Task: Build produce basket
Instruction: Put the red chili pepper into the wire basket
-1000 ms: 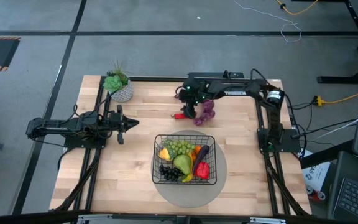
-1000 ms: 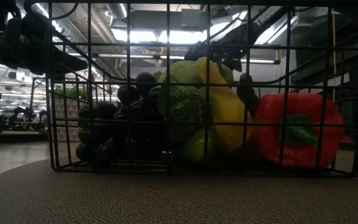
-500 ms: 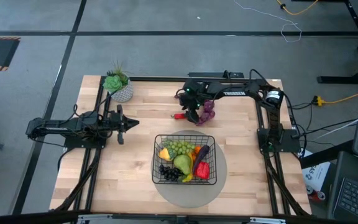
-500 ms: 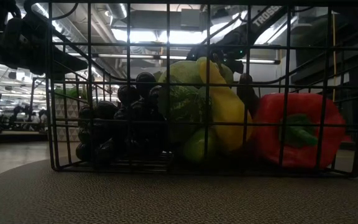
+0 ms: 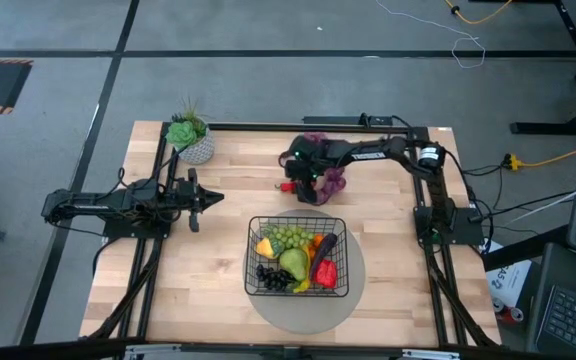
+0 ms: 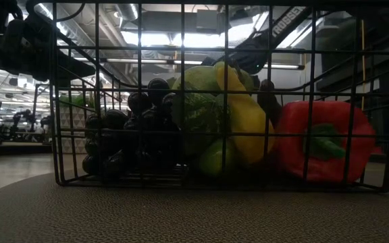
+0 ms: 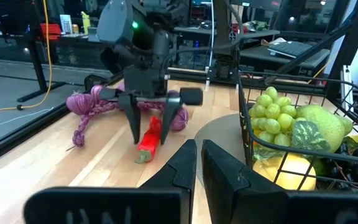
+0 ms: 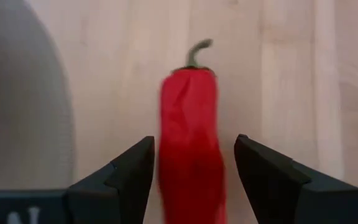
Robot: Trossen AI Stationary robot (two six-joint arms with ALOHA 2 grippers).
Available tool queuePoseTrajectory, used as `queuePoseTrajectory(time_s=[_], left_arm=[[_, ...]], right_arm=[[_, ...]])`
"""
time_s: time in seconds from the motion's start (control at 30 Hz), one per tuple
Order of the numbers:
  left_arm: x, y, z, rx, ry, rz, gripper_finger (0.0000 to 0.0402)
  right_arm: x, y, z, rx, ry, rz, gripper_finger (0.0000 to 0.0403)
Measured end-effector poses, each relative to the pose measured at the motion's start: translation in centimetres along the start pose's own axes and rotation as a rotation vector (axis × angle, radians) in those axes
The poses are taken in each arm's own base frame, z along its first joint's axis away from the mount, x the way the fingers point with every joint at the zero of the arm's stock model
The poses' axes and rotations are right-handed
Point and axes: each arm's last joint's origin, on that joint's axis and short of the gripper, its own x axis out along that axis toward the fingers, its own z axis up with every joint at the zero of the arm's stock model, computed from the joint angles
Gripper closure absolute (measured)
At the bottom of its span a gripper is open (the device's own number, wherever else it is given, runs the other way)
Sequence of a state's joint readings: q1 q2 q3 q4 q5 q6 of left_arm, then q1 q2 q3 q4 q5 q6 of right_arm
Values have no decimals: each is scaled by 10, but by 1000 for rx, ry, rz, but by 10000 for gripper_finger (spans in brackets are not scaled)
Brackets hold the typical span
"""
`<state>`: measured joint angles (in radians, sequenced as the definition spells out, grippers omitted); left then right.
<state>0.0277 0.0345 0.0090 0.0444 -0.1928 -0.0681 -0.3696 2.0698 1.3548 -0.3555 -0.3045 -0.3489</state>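
Right hand (image 7: 148, 127): your wrist camera shows its two fingers (image 8: 120, 177) spread wide, one on either side of a long red chili pepper (image 8: 188, 143) that lies flat on the desk (image 5: 223, 215), stem pointing away from the hand. No contact between fingers and pepper can be made out. From the left wrist camera you see the same hand slanting down over the pepper, fingertips at desk level.

Nearest the low camera: the basket (image 5: 251, 258), sitting on a round grey mat (image 5: 303, 308) at the front of the desk. You can count a red bell pepper (image 6: 324, 140), a yellow piece, a green pear (image 5: 293, 264), dark grapes (image 6: 123, 138) and green grapes (image 5: 288, 238) in it.

Middle of the desk: the chili pepper lies beyond the basket, well apart from it. A purple braided rope (image 5: 334, 180) lies just beside the right hand.

Left hand (image 5: 203, 199): parked raised at the left edge of the desk, fingers nearly together with only a thin gap between them, holding nothing.

Far corner: a white pot with a green plant (image 5: 190, 138).
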Motion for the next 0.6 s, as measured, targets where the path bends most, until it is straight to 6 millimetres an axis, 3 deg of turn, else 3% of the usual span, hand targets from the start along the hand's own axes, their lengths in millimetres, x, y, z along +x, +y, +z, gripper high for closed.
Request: queuePoseTrajectory(time_s=[0.33, 0.6], left_arm=[[0, 0, 0, 0, 0, 0, 382], [0, 0, 0, 0, 0, 0, 382]], right_arm=[[12, -6, 3, -16, -12, -190, 196], [12, -6, 5, 45, -28, -192, 321]])
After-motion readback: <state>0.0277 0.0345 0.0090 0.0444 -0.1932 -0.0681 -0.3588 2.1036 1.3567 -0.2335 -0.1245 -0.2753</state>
